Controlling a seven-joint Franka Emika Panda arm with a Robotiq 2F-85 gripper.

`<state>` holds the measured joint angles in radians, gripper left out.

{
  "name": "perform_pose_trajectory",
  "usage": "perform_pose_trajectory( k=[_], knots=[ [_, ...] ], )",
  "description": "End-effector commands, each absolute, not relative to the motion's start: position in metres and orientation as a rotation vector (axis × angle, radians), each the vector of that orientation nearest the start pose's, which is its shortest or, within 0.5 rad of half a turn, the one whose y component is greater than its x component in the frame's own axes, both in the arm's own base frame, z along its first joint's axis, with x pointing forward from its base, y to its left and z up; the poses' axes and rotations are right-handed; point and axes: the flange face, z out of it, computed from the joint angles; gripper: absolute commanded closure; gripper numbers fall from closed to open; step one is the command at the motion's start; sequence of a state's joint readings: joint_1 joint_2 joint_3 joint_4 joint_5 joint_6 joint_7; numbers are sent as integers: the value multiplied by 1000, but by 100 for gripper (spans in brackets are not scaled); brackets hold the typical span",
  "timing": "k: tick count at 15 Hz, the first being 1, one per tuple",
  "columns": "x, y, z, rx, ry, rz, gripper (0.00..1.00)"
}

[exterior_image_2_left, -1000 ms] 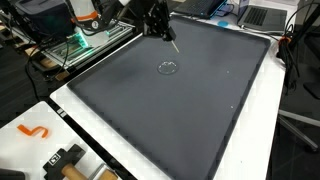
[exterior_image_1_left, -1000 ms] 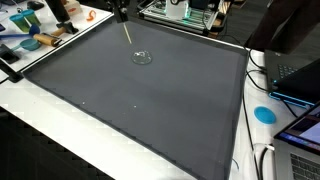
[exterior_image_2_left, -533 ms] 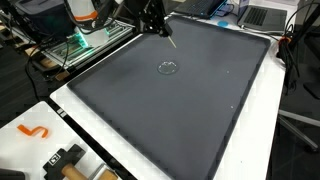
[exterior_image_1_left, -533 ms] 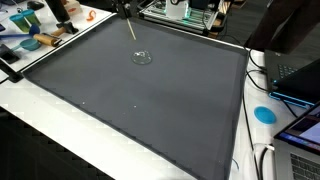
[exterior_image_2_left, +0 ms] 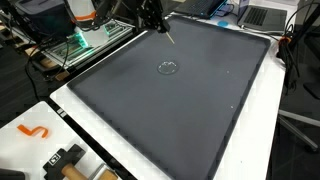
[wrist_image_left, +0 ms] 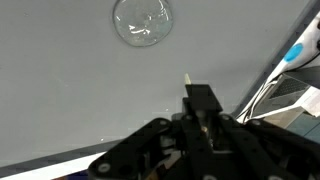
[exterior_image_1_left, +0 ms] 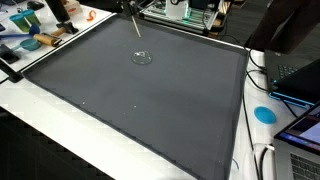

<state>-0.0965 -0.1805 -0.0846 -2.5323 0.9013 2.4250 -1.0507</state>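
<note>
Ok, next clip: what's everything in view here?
mat: one, dark grey, covering most of the table
table: one, white, under the mat
glass dish: one, clear, on the mat towards the gripper's end
stick: one, pale yellow, slanting down from the gripper, tip apart from the dish
disc: one, blue, on the table beside the mat
hook: one, orange, on the table past the mat's corner
laptops: two, one grey and one dark, beyond the mat's edge
gripper: one, black, shut on the stick
</note>
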Motion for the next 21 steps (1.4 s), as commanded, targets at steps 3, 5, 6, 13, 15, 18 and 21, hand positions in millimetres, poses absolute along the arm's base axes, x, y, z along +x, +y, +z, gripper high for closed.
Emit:
perform_pose_trajectory(
  k=[3,5,6,13,15,18,21],
  knots=[
    [426,-69,347,-2566,-266,-576,97],
    [423,-66,347,-2563,-270,-576,97],
    [421,-63,347,-2563,-271,-575,97],
    [417,-44,356,-2568,-314,-570,97],
    [417,-38,361,-2580,-325,-565,97],
    [419,-28,367,-2609,-333,-551,97],
    [422,-18,375,-2664,-336,-525,97]
  ],
)
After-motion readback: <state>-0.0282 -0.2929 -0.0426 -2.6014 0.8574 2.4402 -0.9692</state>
